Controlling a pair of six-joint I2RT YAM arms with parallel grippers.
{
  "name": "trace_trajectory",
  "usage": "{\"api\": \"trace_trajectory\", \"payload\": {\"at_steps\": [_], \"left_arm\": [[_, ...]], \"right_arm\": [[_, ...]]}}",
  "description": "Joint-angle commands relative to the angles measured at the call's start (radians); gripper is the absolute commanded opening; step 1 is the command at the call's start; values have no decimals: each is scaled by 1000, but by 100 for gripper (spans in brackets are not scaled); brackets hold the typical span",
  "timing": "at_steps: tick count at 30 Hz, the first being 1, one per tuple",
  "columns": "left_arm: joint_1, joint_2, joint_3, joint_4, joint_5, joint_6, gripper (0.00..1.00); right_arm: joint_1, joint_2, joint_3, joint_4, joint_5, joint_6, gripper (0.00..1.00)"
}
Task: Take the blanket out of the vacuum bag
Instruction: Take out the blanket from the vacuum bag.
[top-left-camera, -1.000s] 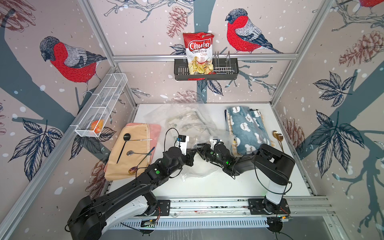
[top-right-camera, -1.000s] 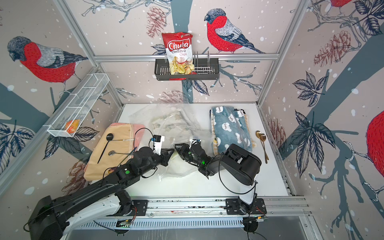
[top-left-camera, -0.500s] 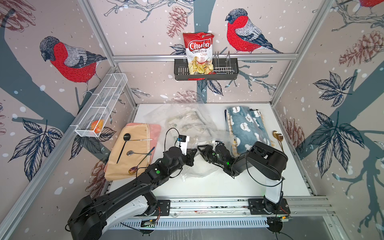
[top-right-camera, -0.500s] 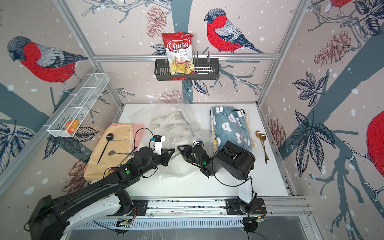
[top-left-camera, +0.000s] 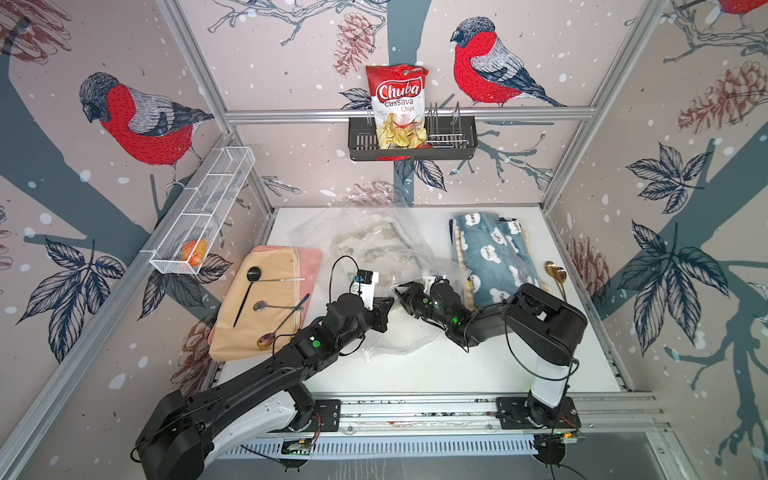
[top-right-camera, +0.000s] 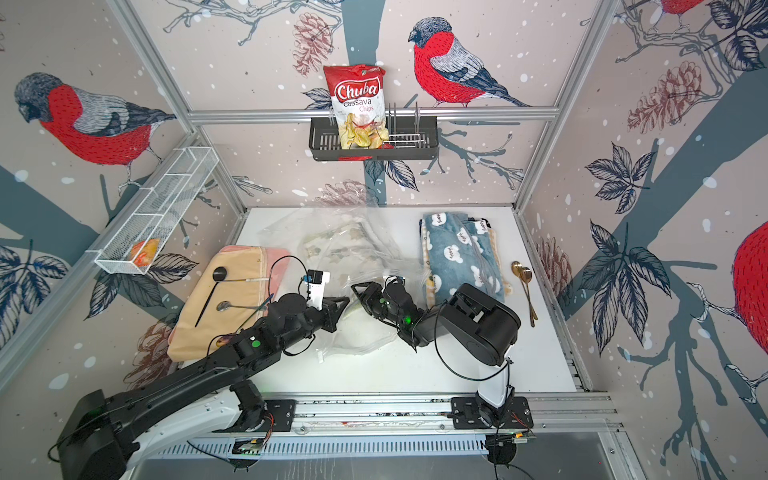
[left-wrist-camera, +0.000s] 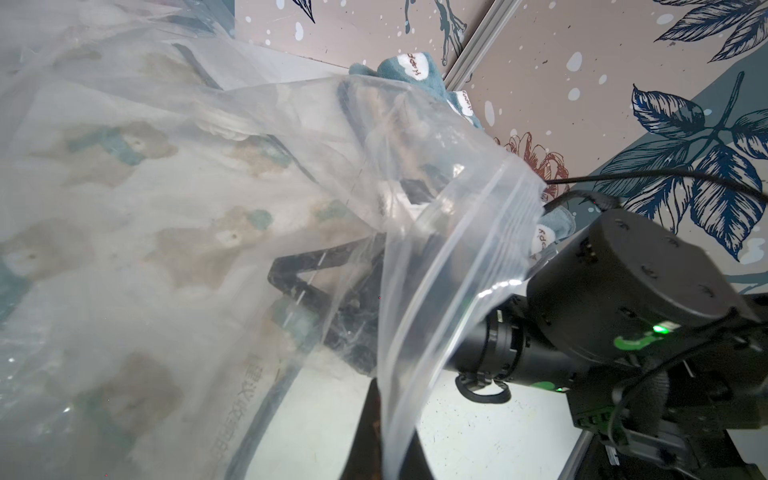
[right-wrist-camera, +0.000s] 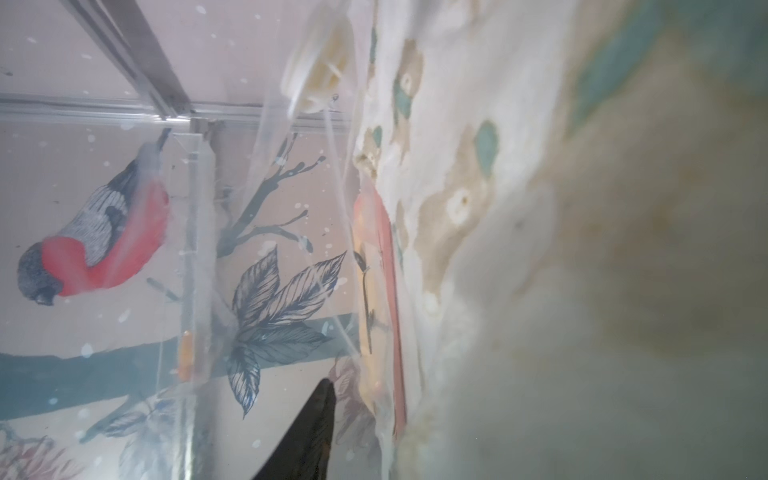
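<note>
The vacuum bag (top-left-camera: 316, 224) (top-right-camera: 286, 224) lies crumpled mid-table, clear plastic, mouth towards me. Inside it is the cream blanket (top-left-camera: 370, 249) (right-wrist-camera: 582, 249) with tan and teal bears. My left gripper (top-left-camera: 388, 301) (top-right-camera: 345, 300) (left-wrist-camera: 384, 415) is shut on the bag's zip-seal edge (left-wrist-camera: 457, 249), holding it up. My right gripper (top-left-camera: 401, 291) (top-right-camera: 359, 291) reaches in through the mouth with its jaws apart, seen through the plastic in the left wrist view. One black finger (right-wrist-camera: 311, 432) shows beside the blanket; the blanket hides the other. The white valve cap (right-wrist-camera: 316, 66) is on the bag wall.
A folded blue blanket with white bears (top-left-camera: 494, 257) lies at the right, gold spoons (top-left-camera: 557, 278) beside it. A peach cloth (top-left-camera: 262, 299) with spoons on it lies at the left. A wire basket (top-left-camera: 203, 212) and a black rack (top-left-camera: 411, 149) with a chips bag hang on the walls.
The right arm's elbow swung a little to the left and came back. Both grippers stay at the bag's mouth, hardly moved.
</note>
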Motion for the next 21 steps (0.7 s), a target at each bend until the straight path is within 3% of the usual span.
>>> {"api": "trace_trajectory", "payload": {"at_steps": [1,9,21], "left_arm": [[0,-11,3,30,1,5,2],[1,-13,4,26,3,5,2],[0,-4,4,35,12,5,2]], "right_arm": [[-4,-32,25,-77,-23,-54,45],[-20,-17,54,-129,-22,-83,40],[-32,54,18,-71,-28,-34,51]]}}
